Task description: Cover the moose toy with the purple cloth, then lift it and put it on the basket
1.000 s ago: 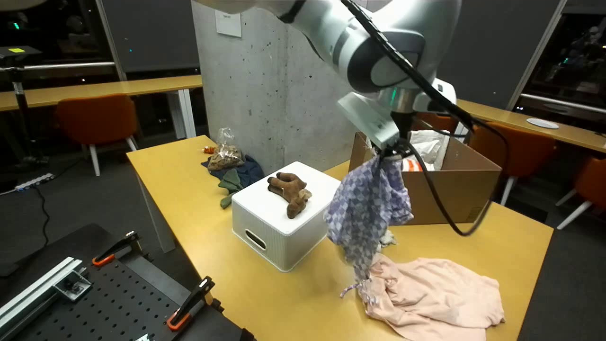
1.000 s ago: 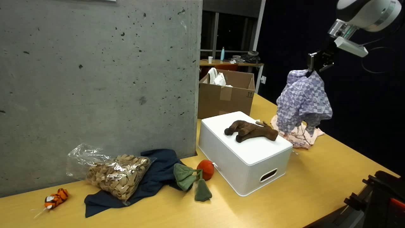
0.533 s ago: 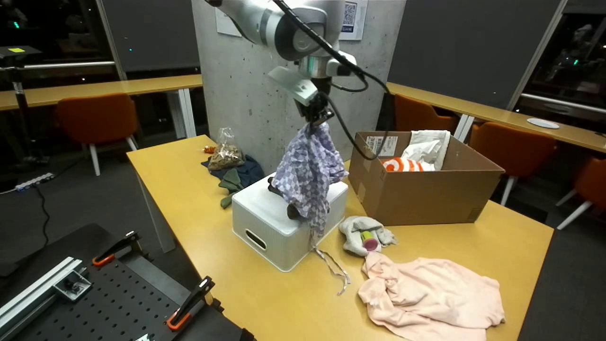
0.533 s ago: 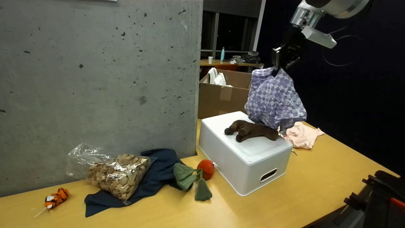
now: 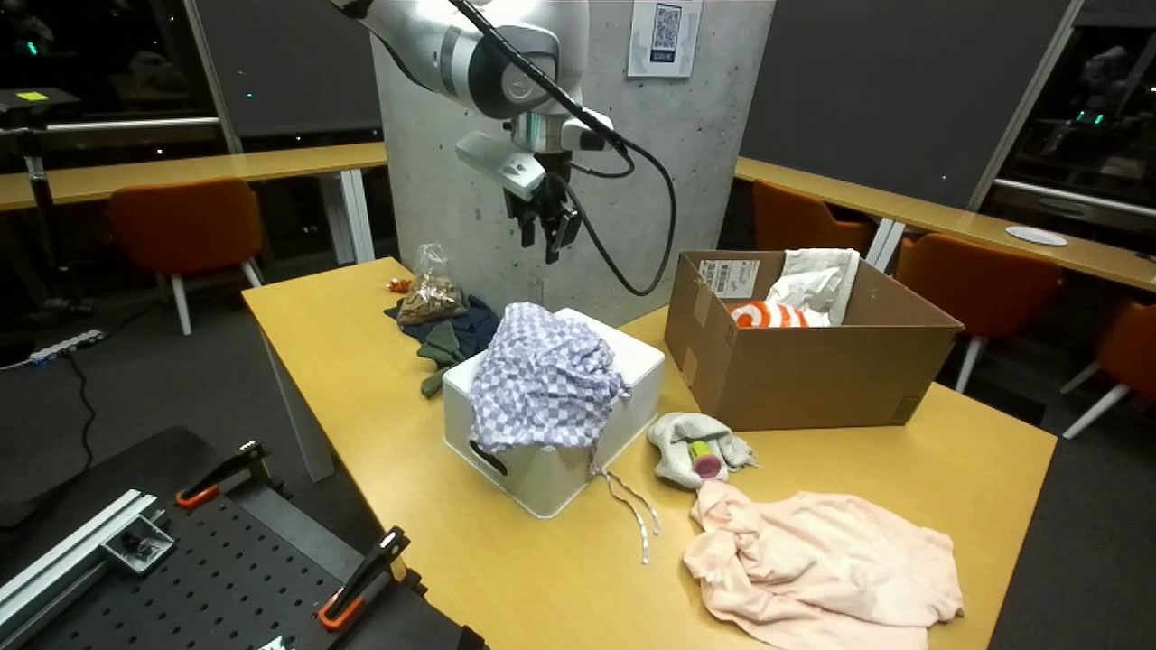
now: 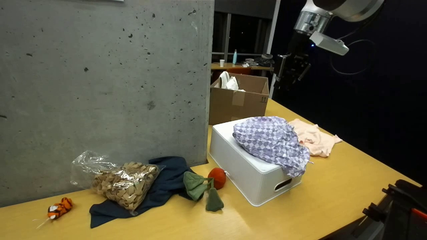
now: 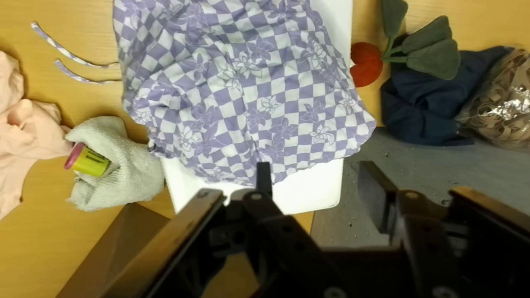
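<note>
purple cloth [image 5: 546, 379] that a moment ago hung bunched from the gripper [image 7: 316, 178] now lies loose over the white box [image 6: 247, 176], and nothing of the moose toy shows in any view. the toy lay bare on that box's top earlier, and a soft hump now fills the fabric at about the same place, so i take it to be underneath and the covering step to be done. one end of the fabric spills over the edge above the handle slot [image 6: 283, 184], and two tie cords [image 7: 63, 49] trail down onto the table [image 5: 488, 560], towards the pink garment [image 5: 840, 560]. the gripper hangs above, touching nothing; in the wrist view its jaws stand well apart, with nothing held between them. for the task this should make the lift the next step, and the grip will need to take toy and cloth together. the fabric looks thin and limp, so a shallow pinch would probably peel it away and leave the moose behind; going down well over the hump seems wiser. where it should end up is less sure: the white box may be the basket, upturned, or the cardboard box [image 5: 822, 375] may be meant, and i cannot tell which.
</note>
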Action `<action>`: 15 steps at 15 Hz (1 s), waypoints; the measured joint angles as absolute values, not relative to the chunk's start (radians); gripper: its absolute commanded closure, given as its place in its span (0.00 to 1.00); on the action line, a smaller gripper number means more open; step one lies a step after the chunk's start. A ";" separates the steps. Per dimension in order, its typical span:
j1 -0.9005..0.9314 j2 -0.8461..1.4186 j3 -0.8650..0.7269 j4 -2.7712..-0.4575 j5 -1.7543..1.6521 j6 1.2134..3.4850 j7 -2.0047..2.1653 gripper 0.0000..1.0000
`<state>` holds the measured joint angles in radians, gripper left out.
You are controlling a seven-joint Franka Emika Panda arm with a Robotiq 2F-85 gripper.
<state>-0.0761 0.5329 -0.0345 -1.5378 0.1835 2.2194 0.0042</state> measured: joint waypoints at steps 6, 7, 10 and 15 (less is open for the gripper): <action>-0.202 0.468 -0.081 -1.629 0.185 2.217 -0.054 0.00; -0.224 0.463 -0.084 -1.647 0.186 2.217 -0.069 0.00; -0.253 0.444 -0.085 -1.713 0.186 2.218 -0.099 0.00; -0.245 0.370 -0.085 -1.866 0.186 2.219 -0.133 0.00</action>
